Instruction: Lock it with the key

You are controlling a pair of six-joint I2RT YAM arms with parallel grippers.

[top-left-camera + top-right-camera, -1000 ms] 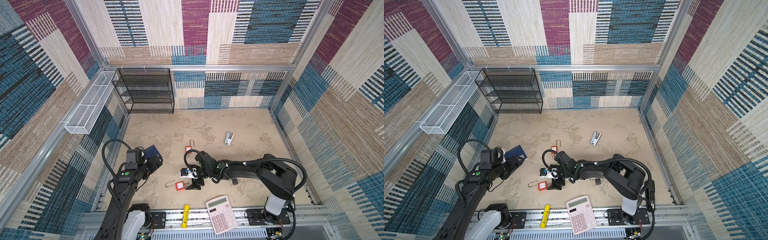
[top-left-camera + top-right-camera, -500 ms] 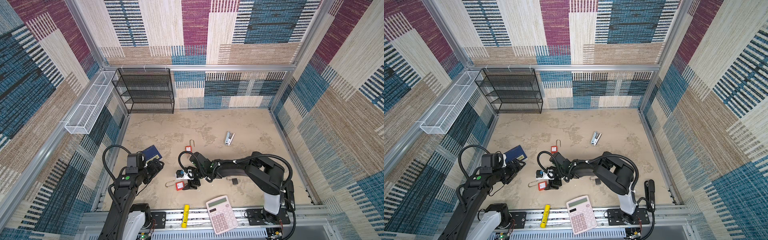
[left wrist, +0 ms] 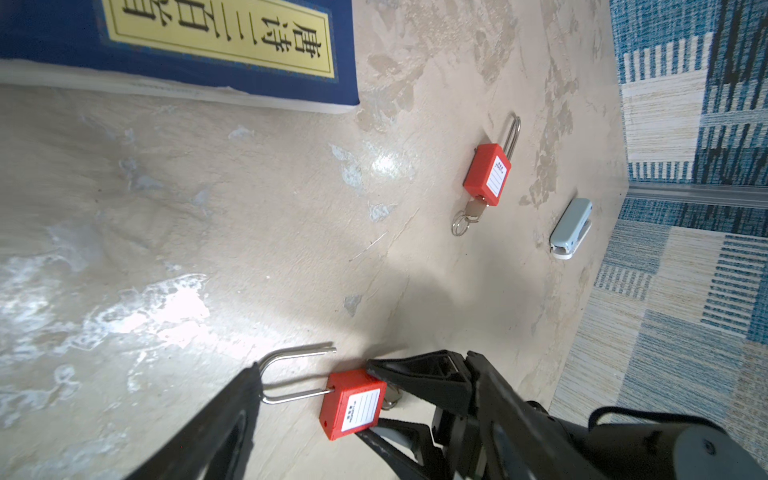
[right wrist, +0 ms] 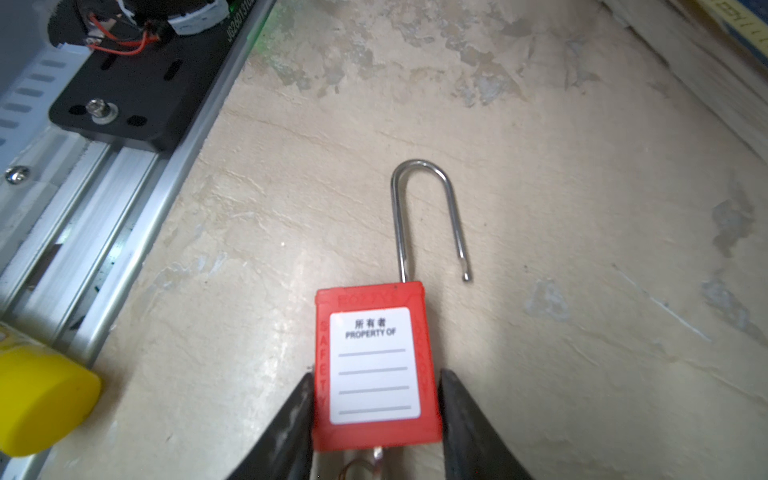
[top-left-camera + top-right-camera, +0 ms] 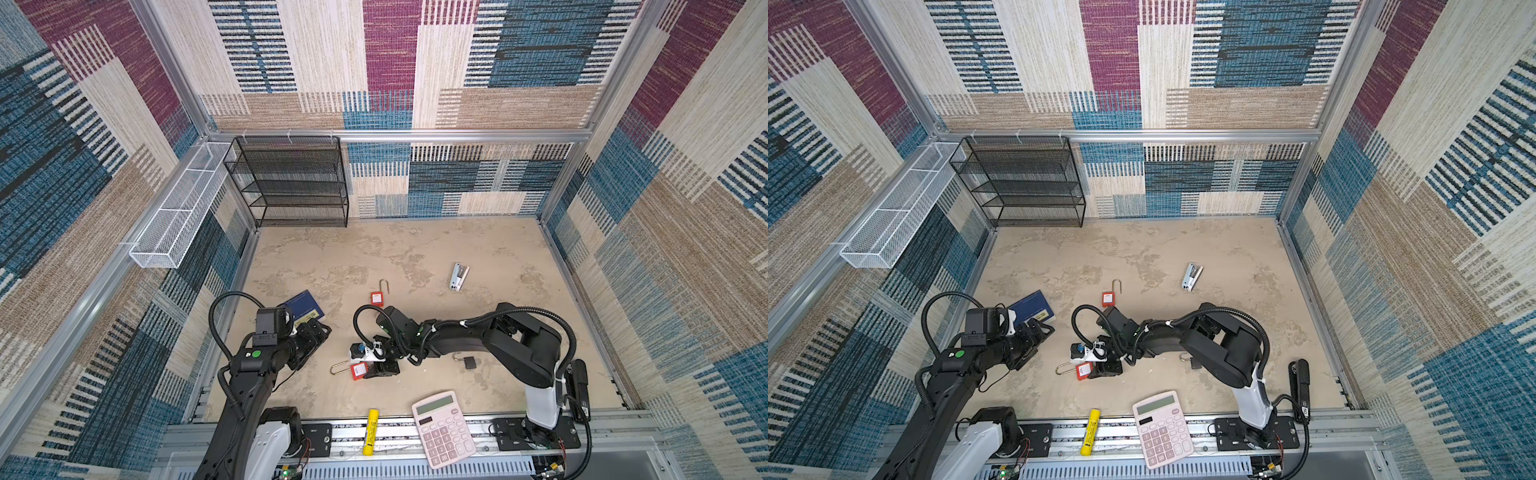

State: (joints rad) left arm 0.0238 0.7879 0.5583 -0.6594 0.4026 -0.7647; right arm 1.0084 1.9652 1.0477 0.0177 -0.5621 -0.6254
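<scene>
While the right tool (image 4: 376, 372) pinches only the nearest end of the red padlock (image 4: 374, 332), it could pivot or squirt forward.

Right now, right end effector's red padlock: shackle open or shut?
Open: the steel shackle of the red plastic padlock has one end outside the body.

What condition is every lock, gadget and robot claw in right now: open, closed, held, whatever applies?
near red padlock: shackle open, lying flat
near key: inserted in near red padlock
far red padlock: lying free, shackle unclear
far key: inserted in far red padlock
black padlock: lying free, shackle unclear
right gripper: shut on near red padlock
left gripper: open, empty
book: closed
stapler: closed
calculator: display blank
</scene>
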